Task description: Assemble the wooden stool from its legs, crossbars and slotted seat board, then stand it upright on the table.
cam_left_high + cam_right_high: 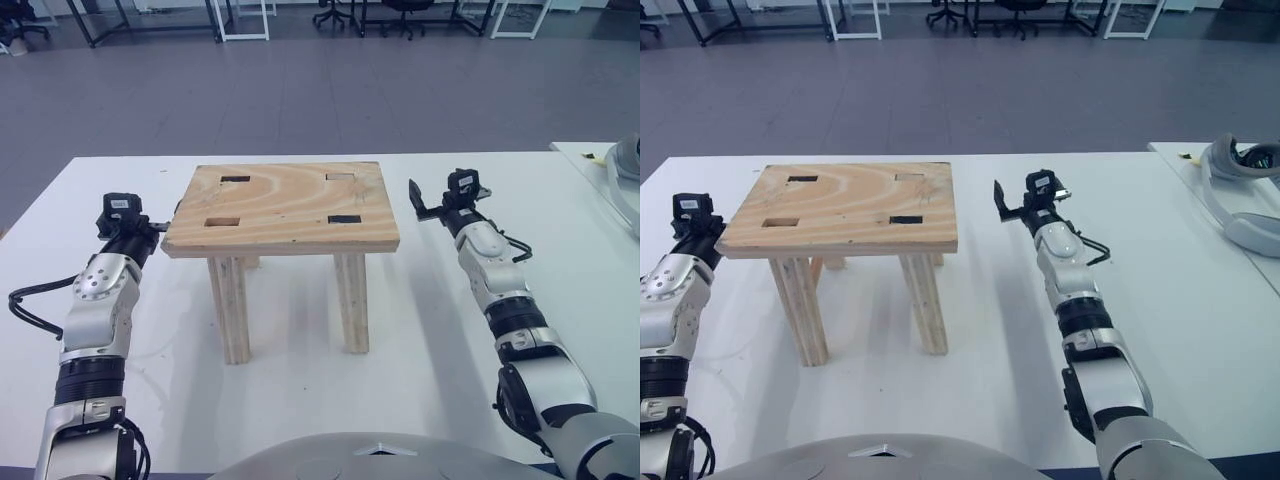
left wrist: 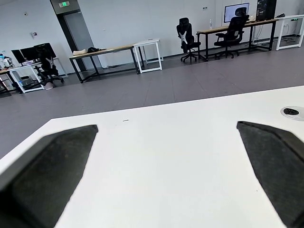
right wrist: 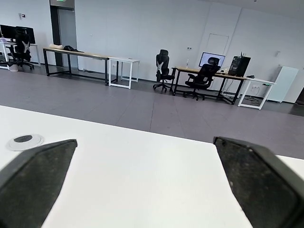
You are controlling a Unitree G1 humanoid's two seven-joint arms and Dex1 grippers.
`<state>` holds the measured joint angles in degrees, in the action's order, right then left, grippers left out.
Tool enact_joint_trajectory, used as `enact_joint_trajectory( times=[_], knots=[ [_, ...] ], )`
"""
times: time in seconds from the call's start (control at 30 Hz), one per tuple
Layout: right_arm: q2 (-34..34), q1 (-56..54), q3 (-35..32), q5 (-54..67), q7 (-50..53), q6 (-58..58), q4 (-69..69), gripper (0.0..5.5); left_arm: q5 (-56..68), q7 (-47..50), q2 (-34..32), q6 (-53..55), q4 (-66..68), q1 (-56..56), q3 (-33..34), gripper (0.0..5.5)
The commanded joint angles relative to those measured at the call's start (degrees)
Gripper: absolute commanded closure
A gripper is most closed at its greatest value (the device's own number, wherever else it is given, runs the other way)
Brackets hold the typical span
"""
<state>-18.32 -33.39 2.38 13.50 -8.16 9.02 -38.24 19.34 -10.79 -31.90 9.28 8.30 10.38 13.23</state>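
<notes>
Right now your left gripper (image 2: 166, 126) is spread open with nothing between its fingers, and your right gripper (image 3: 145, 141) is open and empty too. The stool (image 1: 283, 205) stands between them on the desk (image 1: 420, 340), its seat edge just beside the left gripper and a little apart from the right one. It looks assembled and upright, so I'd judge the task all but done. Your next move only calls for drawing both arms clear without nudging it. The seat faces up and the legs (image 1: 352, 300) point down. The seat's long side runs from one gripper to the other.
</notes>
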Motion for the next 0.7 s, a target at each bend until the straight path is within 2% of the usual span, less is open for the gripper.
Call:
enact_joint_trajectory(
  times=[0.03, 0.27, 0.7],
  knots=[
    [1.69, -3.07, -3.04, -1.14, -0.56, 2.91, -5.16, 0.14, -2.29, 0.38, 1.07, 0.41, -0.47, 2.07, 0.39, 0.1],
    [4.13, -5.32, -2.79, -5.59, -2.64, 6.3, -9.3, 0.14, -4.2, 1.05, 3.43, 3.1, -5.99, -0.45, 0.2, 0.1],
    [5.95, -7.2, -5.56, -6.76, -5.84, 8.25, -13.26, 0.14, -5.81, 2.98, 4.58, 6.95, -9.03, -2.17, 3.29, 0.1]
  ],
)
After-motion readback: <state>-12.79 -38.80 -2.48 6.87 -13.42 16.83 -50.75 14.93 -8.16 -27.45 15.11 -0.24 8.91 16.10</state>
